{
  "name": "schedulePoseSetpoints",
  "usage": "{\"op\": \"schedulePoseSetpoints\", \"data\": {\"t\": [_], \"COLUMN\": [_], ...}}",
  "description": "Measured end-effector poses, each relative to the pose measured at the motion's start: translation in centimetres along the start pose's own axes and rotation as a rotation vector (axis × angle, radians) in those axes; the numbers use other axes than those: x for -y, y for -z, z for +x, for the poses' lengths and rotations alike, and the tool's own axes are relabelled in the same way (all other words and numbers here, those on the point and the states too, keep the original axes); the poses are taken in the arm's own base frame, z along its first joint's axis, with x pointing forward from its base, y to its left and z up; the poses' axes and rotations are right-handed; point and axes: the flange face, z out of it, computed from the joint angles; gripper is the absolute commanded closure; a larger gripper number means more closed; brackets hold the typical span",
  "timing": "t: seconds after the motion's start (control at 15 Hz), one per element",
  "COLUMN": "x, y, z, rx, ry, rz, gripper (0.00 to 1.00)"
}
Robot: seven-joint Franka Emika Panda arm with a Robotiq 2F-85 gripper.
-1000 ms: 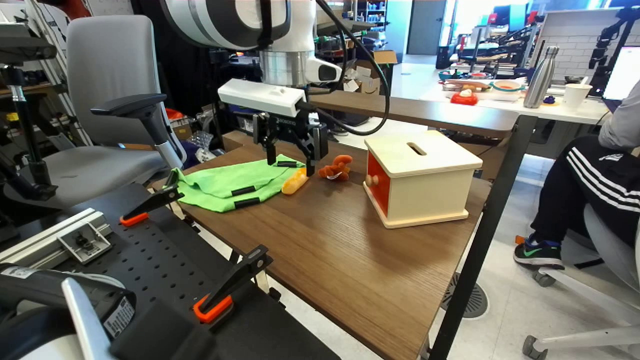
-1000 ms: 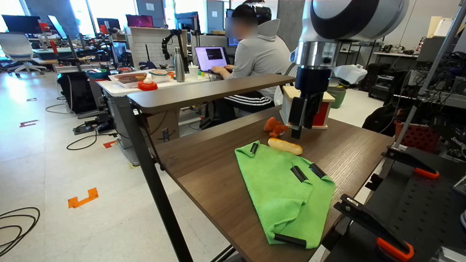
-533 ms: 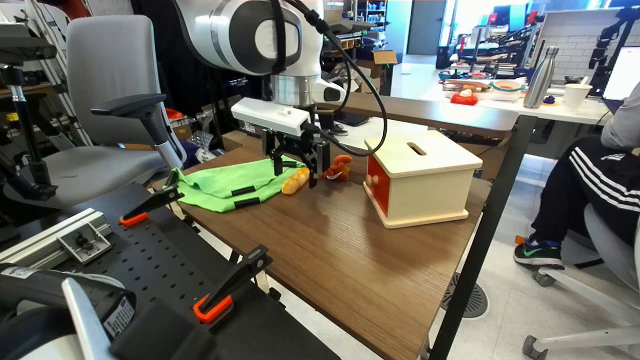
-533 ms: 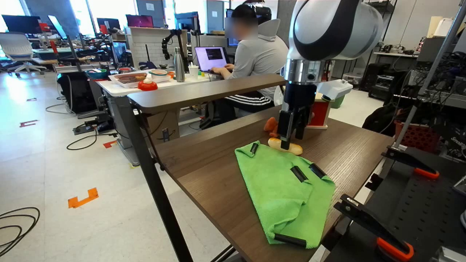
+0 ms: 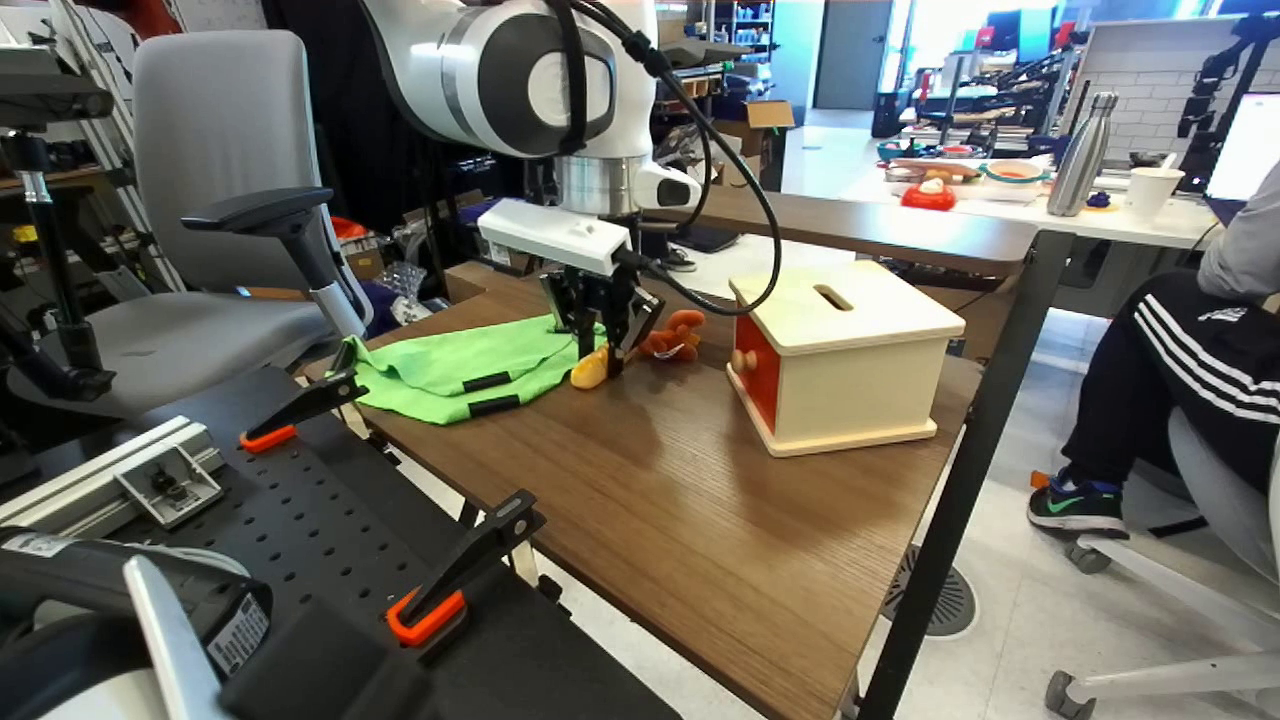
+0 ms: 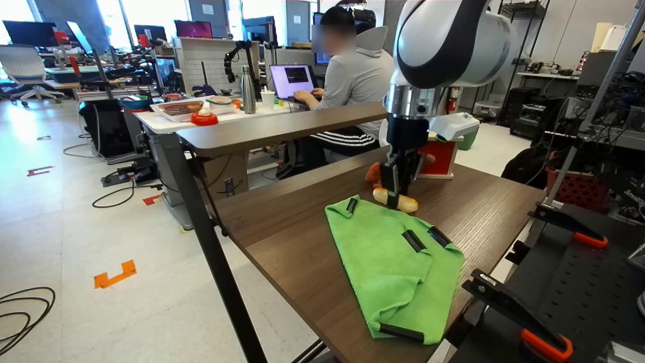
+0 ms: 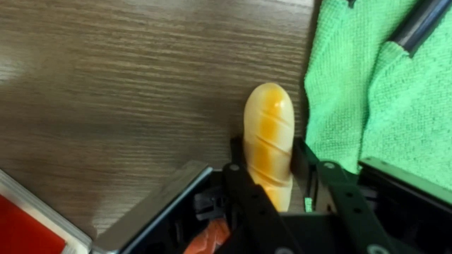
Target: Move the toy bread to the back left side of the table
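Being glossy, the yellow oblong toy bread pinched in the black gripper may slip before the brown table's corner

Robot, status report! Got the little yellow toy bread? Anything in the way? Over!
Black two-fingered tool: closed on yellow-tan oblong toy bread. Lift from dark brown wood-grain table: can't tell. Lime-green cloth close alongside, might snag.

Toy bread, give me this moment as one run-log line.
gripper: shut on toy bread | green cloth: beside it | lift: cannot tell
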Motion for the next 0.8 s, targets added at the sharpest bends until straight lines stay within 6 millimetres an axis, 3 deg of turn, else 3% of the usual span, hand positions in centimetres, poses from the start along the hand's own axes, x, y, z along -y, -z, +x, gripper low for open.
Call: {"op": "schedulePoseSetpoints", "data": {"t": [0.27, 0.47, 0.8], "x": [-0.1, 0.6, 4.5], "y": [1.0, 2.8, 7.6], "z": [0.6, 0.5, 0.2], "rx": [-0.006, -0.004, -0.042], "ry": [0.000, 0.010, 0.072], "rz": [0.001, 0.005, 0.012], "gripper": [0.89, 0.89, 0.89]}}
